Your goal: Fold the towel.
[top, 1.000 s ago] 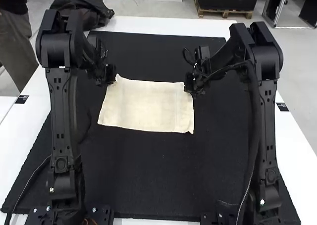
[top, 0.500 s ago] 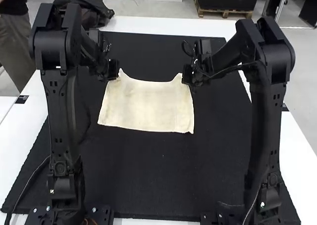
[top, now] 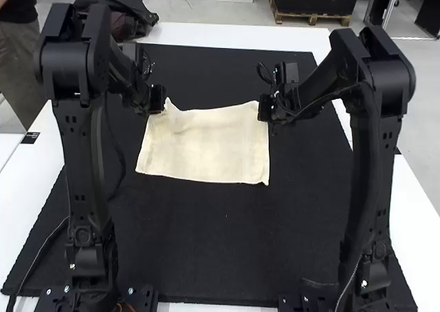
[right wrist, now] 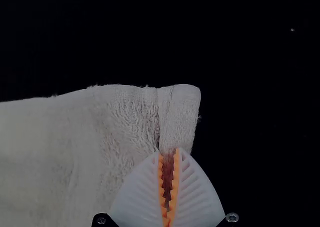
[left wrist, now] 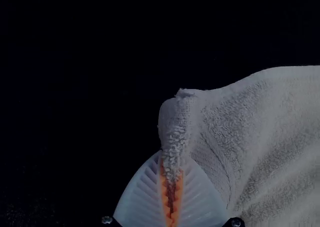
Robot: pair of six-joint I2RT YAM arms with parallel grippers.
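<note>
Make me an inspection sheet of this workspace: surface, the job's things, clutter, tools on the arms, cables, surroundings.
surface: black mat on a white table
job's things: cream towel, opened out, near edge on the mat
clutter: dark bundle at the table's far left corner
grippers: left tool closed on the towel's far left corner; right tool closed on its far right corner
cables: one trails beside the left arm; one loops by the right tool
surroundings: white table borders the mat
</note>
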